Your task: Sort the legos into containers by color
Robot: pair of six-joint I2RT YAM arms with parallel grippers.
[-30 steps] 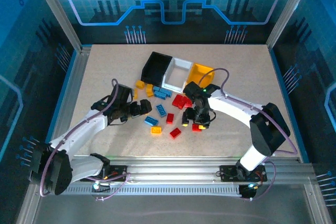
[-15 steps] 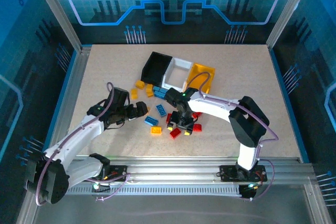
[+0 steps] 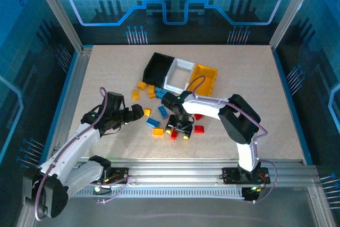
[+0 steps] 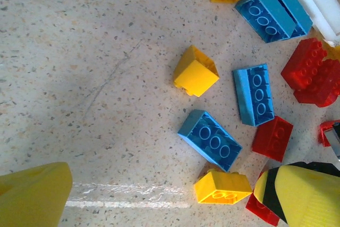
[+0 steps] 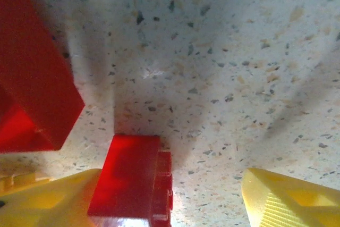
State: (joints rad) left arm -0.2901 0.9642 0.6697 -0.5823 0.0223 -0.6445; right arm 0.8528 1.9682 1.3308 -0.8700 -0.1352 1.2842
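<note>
Logging three bins side by side at upper centre of the overhead view: black bin [image 3: 158,66], white bin [image 3: 179,73], yellow bin [image 3: 205,77]. Noting bricks lying loose on the speckled table [image 3: 106,73] just below the bins: yellow bricks [image 3: 141,84] lower left of the black bin, blue bricks [image 3: 162,94] under the white one.

Placing the left claw [image 3: 140,112] left of centre, just beside the left edge of the scatter. Placing the right claw [image 3: 179,131] at centre, pointing down among the lowest bricks.

Checking the left wrist view: seeing the claw spreading wide, yellow fingers [image 4: 34,195] sitting in the two lower corners, gripping nothing. Spotting a blue brick [image 4: 210,139] mid-frame, a yellow brick [image 4: 222,187] just beside the lower-right finger, a red brick [image 4: 272,137] right of the blue one.

Checking the right wrist view: finding the claw standing partly apart, not pinching. Seeing a small red brick [image 5: 133,179] lying against the lower-left finger [image 5: 48,200], with open table between it and the lower-right finger. Noting a larger red brick [image 5: 32,78] at the left edge, blurred, near the small one.
</note>
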